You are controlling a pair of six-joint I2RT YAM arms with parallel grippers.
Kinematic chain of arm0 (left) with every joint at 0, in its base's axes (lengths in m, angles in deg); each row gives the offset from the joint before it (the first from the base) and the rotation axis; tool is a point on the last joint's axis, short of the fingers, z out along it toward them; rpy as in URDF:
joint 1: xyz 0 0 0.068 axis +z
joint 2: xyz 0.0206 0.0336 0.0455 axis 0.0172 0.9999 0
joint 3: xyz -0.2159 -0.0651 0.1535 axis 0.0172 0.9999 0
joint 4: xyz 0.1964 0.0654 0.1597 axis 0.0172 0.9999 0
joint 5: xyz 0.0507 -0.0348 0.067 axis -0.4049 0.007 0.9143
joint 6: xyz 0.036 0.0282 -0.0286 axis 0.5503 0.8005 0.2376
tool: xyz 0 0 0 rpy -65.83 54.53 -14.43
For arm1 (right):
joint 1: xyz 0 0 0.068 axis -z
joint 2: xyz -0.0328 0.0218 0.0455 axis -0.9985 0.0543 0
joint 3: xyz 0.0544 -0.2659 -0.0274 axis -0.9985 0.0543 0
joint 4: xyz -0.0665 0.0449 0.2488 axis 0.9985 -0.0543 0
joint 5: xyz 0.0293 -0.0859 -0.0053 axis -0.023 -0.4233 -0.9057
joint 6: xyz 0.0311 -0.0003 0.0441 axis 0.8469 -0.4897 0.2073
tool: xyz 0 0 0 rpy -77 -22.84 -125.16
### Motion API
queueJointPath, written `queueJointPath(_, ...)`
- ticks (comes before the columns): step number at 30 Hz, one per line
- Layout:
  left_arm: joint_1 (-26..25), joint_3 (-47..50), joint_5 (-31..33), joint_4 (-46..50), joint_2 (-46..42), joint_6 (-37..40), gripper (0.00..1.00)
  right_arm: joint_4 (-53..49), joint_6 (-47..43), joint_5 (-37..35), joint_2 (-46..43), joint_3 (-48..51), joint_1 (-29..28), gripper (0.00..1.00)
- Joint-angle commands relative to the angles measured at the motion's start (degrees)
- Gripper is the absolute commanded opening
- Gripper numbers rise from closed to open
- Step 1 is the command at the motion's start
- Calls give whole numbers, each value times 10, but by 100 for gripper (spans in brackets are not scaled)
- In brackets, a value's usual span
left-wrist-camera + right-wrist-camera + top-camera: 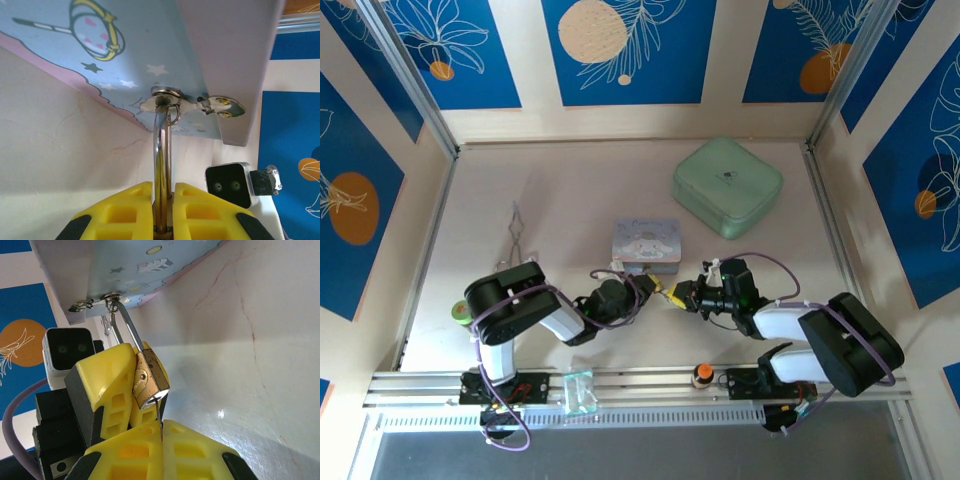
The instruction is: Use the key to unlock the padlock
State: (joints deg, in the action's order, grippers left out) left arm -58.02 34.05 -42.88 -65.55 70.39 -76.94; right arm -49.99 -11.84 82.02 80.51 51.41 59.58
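The left hand [162, 207] clamps the padlock [150, 377], hooked on the hasp [112, 298] of the blue tin [165, 260]; at 4 o'clock just to the right, the right hand [161, 437] pinches the key [159, 412] up against its base.

Tilted brass padlock [150, 377], thin key [159, 416] touching its base.

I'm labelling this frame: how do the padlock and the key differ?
The padlock is a blocky brass body; the key is a thin pale sliver. The left gripper holds the padlock, the right gripper the key. The padlock's shackle reaches the hasp on the tin; the key's tip meets the padlock's underside. Both are metal.
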Motion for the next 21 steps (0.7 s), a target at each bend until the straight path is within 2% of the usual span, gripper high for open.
queueJointPath(1, -11, 1, -9, -16, 11, -12, 0, 18, 2, -16, -14, 5, -5, 0)
queueJointPath(10, -17, -3, -4, -34, 10, -39, 0, 37, 20, -73, -33, 25, -30, 0)
queueJointPath(21, -21, -10, -2, -54, 15, -57, 0, -18, 14, -105, -83, 30, -46, 0)
